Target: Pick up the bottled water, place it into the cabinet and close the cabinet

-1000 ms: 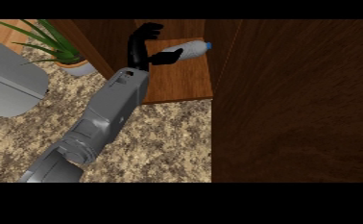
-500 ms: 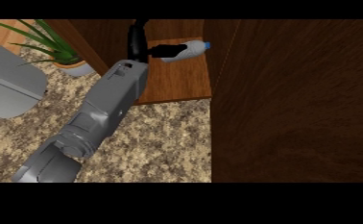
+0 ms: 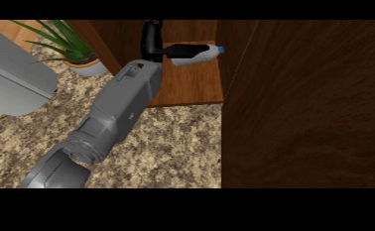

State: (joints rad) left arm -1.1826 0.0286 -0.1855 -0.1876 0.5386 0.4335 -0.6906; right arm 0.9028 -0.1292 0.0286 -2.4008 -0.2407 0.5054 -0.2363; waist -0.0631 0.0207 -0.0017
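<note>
The bottled water point(image 3: 207, 54) lies on its side on the wooden cabinet shelf point(image 3: 194, 84), blue cap pointing right. My left hand point(image 3: 152, 39) is inside the cabinet just left of the bottle, fingers straight and pointing to the back. Its thumb point(image 3: 181, 51) reaches right across the bottle's body and hides the bottle's left part. The fingers are not curled round the bottle, so the hand is open. My grey forearm point(image 3: 121, 106) runs up from the lower left. My right hand does not show.
The open cabinet door point(image 3: 300, 106), dark wood, fills the right side next to the shelf. A potted plant point(image 3: 73, 51) stands at the upper left on the speckled counter point(image 3: 168, 145). A grey object point(image 3: 22, 84) sits at the left edge.
My left hand's fingers went from curved to straight and the wrist pushed slightly deeper into the cabinet. The bottle has stayed lying on the shelf in nearly the same spot.
</note>
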